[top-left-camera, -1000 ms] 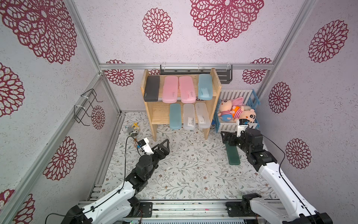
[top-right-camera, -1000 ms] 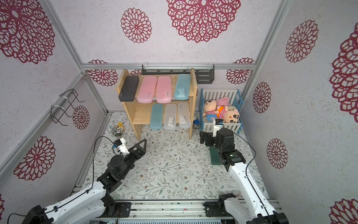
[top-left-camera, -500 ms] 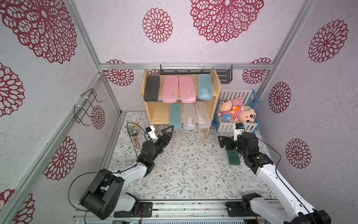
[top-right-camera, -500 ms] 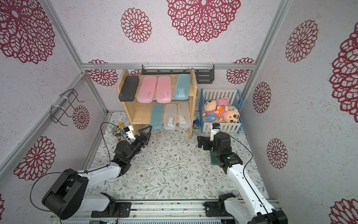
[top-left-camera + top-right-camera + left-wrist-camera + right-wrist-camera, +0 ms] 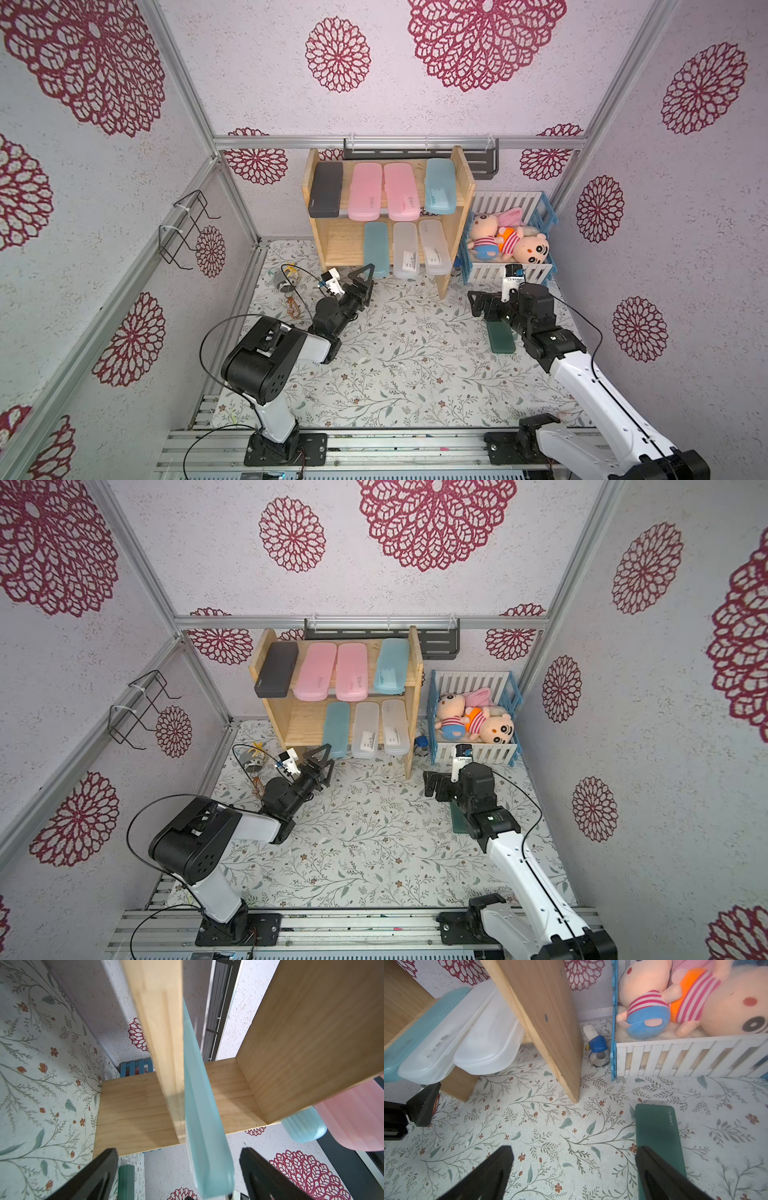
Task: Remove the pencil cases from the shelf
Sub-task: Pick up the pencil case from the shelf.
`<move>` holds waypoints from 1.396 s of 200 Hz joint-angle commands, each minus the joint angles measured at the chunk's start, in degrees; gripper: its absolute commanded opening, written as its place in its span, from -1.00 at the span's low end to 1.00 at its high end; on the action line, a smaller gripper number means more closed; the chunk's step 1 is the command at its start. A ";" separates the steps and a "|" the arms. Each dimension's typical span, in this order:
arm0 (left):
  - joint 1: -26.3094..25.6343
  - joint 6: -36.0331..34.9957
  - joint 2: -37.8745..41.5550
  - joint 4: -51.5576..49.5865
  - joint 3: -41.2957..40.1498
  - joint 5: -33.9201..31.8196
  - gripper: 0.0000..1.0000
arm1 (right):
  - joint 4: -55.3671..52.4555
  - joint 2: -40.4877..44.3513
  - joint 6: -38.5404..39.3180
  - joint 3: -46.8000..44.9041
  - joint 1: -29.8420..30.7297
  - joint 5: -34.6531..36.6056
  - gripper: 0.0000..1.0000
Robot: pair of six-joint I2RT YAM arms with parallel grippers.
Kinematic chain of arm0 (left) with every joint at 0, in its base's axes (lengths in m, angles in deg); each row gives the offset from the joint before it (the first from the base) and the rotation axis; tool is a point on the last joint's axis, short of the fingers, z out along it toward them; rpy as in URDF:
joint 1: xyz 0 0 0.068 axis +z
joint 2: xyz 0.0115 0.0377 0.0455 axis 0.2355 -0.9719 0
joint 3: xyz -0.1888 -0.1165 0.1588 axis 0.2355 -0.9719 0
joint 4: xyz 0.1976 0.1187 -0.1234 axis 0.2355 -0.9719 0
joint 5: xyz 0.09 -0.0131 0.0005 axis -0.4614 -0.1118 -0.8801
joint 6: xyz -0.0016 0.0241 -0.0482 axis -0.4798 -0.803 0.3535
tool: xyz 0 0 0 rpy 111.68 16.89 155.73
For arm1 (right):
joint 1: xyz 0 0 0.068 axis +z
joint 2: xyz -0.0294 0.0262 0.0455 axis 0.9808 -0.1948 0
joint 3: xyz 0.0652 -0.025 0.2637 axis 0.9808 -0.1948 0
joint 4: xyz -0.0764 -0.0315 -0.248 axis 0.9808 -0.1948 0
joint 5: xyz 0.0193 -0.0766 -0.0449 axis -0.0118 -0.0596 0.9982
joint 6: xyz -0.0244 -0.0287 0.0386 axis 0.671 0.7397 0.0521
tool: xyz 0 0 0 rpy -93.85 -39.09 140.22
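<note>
The floral-covered desk point(image 5: 395, 353) carries everything. At its back, against the wall, stands the wooden shelf point(image 5: 340, 245). A blue-and-white crate point(image 5: 536, 272) of plush toys point(image 5: 509, 243) sits just beside the shelf's right side panel. A dark grey rack point(image 5: 482, 164) hangs on the wall behind the shelf's top.

The left tool point(image 5: 368, 279) sits low at the front of the lower tier with its jaws spread wide. In the left wrist view the end of the lower light blue case point(image 5: 207, 1147) lies between its fingers with a gap on each side, so nothing is gripped. The upper board and the cases overhanging it sit close above.

The right tool point(image 5: 484, 307) hangs over the desk, equally wide open and empty. The shelf's right side panel stands straight ahead of it, with the frosted clear cases point(image 5: 488, 1047) on the panel's far side.

Seven cases are on the shelf:
- **Upper tier:** from the robot's left, the black case point(image 5: 326, 195), two pink cases point(image 5: 365, 191) and the upper light blue case point(image 5: 440, 187).
- **Lower tier:** the light blue one and the two clear ones, side by side, with their ends past the front edge.

The dark green case point(image 5: 500, 340) lies flat on the desk in front of the crate, partly under the right arm.

A small blue-capped figure point(image 5: 598, 1051) lies in the gap between panel and crate. Small trinkets point(image 5: 286, 282) lie on the desk beside the shelf's left leg.
</note>
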 commanded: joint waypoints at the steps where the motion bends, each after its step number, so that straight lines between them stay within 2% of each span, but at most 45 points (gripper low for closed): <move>1: 0.42 0.52 0.30 3.73 1.67 0.53 0.90 | 1.10 0.76 -0.08 1.42 0.22 1.81 0.98; 30: 0.55 -0.05 0.25 0.93 2.65 1.13 0.74 | 1.19 0.00 0.00 1.32 0.22 1.72 0.98; 91: 0.52 0.29 -0.89 1.36 2.12 0.93 0.02 | 1.27 -0.30 -0.11 1.35 0.22 1.78 0.98; 103: 0.54 0.38 -1.19 1.63 2.20 0.87 -0.19 | 1.27 -0.31 -0.09 1.41 0.22 1.69 0.98; 122: 0.51 0.46 -1.28 1.59 2.38 1.01 -0.76 | 1.17 0.10 -0.14 1.40 0.18 1.79 0.98; 131: 0.55 0.39 -1.20 1.27 2.32 0.92 -0.90 | 1.18 0.23 -0.15 1.38 0.22 1.77 0.98; 160: 0.50 -0.05 -0.26 0.94 1.81 0.70 -0.81 | 0.92 0.70 -0.25 1.53 0.22 1.61 0.98; 182: 0.49 -1.20 1.48 0.89 0.28 0.11 -0.98 | 0.92 1.31 -0.35 1.69 0.18 1.04 0.98; 200: 0.48 -4.74 4.27 1.14 -1.76 -0.23 -1.00 | 1.18 2.19 -1.47 1.80 0.31 0.56 0.98; 222: 0.41 -13.81 10.46 -0.18 -5.77 -1.04 -1.00 | 2.85 4.25 -5.17 2.95 0.69 -4.31 0.98; 251: -0.66 -28.65 23.39 -6.86 -11.25 -2.41 -1.00 | 9.70 10.05 -12.27 2.27 5.43 -5.25 0.98; 265: -2.54 -37.54 32.25 -14.07 -13.04 -4.16 -1.00 | 13.54 12.61 -15.49 0.98 8.40 -4.65 0.98; 279: -5.65 -47.66 42.29 -28.85 -12.71 -7.04 -1.00 | 17.71 14.27 -18.77 -0.75 11.21 -4.05 0.98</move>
